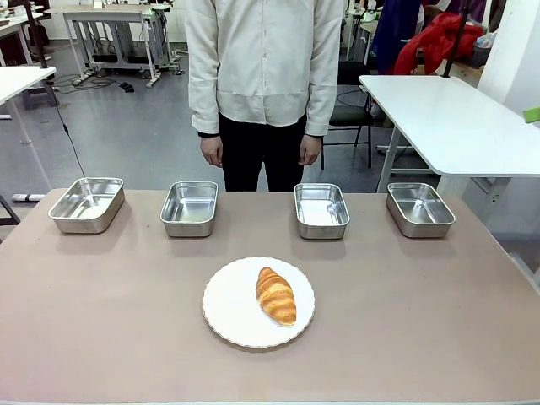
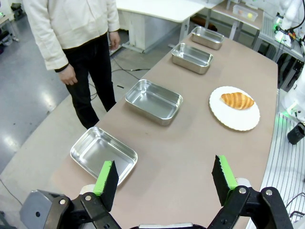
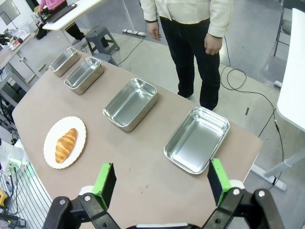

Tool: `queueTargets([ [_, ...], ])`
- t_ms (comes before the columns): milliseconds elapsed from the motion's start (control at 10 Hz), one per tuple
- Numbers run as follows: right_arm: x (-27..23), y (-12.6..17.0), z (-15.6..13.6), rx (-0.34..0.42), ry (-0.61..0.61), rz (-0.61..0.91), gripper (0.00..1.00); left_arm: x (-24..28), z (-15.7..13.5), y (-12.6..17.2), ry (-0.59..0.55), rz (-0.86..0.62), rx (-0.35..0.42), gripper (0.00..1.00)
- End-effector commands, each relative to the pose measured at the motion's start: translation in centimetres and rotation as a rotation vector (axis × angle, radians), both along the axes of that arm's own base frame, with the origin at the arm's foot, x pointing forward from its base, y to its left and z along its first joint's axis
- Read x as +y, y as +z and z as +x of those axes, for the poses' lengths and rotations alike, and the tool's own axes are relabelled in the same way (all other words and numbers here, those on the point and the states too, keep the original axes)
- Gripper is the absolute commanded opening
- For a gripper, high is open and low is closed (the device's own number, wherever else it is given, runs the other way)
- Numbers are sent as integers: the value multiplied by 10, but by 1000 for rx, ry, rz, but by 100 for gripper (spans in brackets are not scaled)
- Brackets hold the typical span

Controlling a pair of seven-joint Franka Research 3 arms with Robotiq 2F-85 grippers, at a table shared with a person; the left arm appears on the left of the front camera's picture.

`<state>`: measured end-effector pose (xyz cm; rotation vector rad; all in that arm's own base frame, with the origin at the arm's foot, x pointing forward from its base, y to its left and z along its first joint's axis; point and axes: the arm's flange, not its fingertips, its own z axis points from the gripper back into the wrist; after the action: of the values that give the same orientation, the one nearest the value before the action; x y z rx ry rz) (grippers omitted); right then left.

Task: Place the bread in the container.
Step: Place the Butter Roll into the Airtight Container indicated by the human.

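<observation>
The bread [image 1: 276, 295], a golden-brown croissant, lies on a round white plate [image 1: 232, 305] at the table's middle front. Several identical steel pans stand in a row along the far edge, such as one left of centre [image 1: 189, 207] and one right of centre [image 1: 321, 210]. I cannot tell which is the container. My left gripper [image 2: 165, 179] hangs open and empty above the table's left end, near the nearest pan [image 2: 103, 153], with the bread [image 2: 237, 100] farther off. My right gripper [image 3: 162, 181] is open and empty above the right end, near a pan [image 3: 196, 138], with the bread [image 3: 66, 144] far off.
A person [image 1: 264, 76] stands at the far edge behind the pans, both hands hanging down. A white table [image 1: 456, 110] stands beyond the right corner. Bare brown tabletop [image 1: 101, 312] lies on both sides of the plate.
</observation>
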<state>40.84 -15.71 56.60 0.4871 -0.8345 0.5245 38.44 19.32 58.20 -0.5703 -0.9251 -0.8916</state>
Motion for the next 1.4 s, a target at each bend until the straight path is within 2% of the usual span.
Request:
queueTargets([
  [0, 0, 0, 2, -16, 7, 12, 100, 0, -1, 2, -10, -12, -13, 100],
  [1300, 0, 0, 2, -16, 7, 12, 100, 0, -1, 2, -10, -12, -13, 100],
])
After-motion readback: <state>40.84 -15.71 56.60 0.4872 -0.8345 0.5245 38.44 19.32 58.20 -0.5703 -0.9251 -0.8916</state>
